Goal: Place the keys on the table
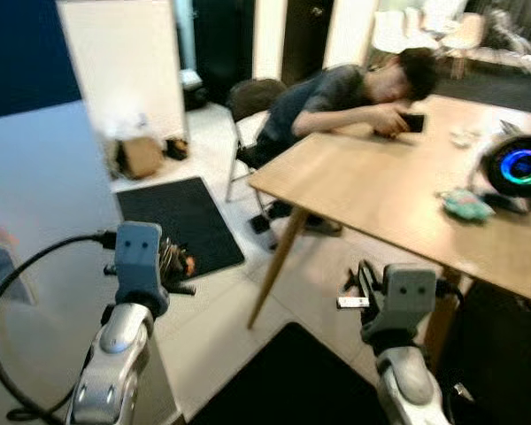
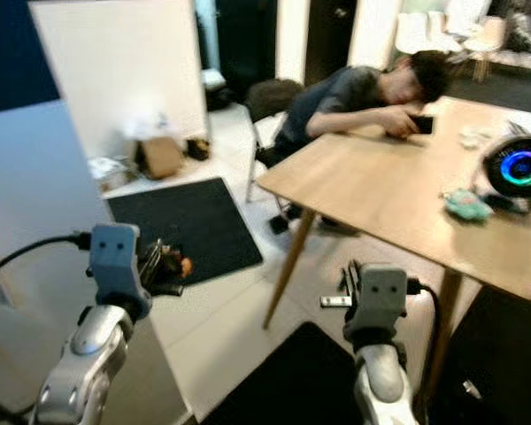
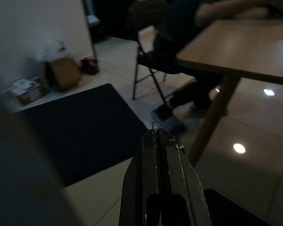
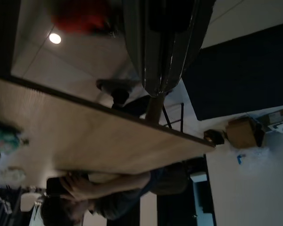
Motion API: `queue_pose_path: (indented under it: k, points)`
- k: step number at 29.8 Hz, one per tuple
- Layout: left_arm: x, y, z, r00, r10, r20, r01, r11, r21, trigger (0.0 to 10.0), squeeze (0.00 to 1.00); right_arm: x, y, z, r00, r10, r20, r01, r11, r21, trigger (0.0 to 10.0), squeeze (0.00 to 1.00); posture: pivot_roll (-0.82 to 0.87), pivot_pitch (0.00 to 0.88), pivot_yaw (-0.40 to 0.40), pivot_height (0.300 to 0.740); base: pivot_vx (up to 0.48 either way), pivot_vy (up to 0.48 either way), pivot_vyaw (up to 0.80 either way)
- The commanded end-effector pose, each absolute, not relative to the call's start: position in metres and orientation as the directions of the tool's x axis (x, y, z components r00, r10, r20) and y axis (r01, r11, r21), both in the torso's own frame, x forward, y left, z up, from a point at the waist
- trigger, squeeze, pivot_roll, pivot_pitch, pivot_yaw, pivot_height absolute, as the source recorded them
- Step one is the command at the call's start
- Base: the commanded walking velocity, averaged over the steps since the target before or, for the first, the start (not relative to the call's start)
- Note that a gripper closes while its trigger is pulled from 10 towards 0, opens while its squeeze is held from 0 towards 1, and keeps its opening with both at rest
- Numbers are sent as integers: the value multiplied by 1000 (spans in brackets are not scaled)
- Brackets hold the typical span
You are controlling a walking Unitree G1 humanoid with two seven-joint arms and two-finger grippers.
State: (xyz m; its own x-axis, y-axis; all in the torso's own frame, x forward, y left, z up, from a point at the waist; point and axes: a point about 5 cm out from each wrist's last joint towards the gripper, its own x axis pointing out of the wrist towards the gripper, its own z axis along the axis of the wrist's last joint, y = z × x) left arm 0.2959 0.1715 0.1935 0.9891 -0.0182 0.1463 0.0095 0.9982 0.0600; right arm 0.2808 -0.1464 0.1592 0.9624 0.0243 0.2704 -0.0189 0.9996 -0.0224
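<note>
A light wooden table with slanted legs (image 1: pixel 398 190) is seen ahead and to the right, with a person in a grey shirt (image 1: pixel 336 97) slumped over its far edge on a dark folding chair (image 1: pixel 248 102). On the tabletop a round black speaker with a glowing blue ring (image 1: pixel 519 166) and a small teal object (image 1: pixel 465 204) are set near the right side. The left gripper (image 1: pixel 179 262) is raised over the pale tiled floor (image 1: pixel 212 328), well apart from the table; in the left wrist view its two black fingers (image 3: pixel 153 160) are pressed together, and a dark bunch with an orange spot, probably the keys (image 1: pixel 173 258), is held at them, though the blur leaves this uncertain. The right gripper (image 1: pixel 356 288) is held low just before the table's near edge, its fingers closed together with nothing between them. A black floor mat (image 1: pixel 179 223) lies behind the left arm, and a brown cardboard box (image 1: pixel 142 156) stands by the white wall (image 1: pixel 124 62).
</note>
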Motion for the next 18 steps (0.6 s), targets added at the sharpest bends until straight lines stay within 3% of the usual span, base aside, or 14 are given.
queue_pose_path:
  k: [1, 18]
  points:
    - [296, 171, 195, 987, -26, 159, 13, 996, 85, 10000, 0, 280, -150, 157, 964, 12, 264, -6, 1000, -24, 10000, 0, -25, 138, 42, 740, 0, 0, -800]
    - [298, 170, 196, 986, -42, 159, 28, 996, 89, 10000, 0, 281, -150, 156, 963, 11, 269, -5, 1000, -24, 10000, 0, -25, 127, 44, 740, 0, 0, -800]
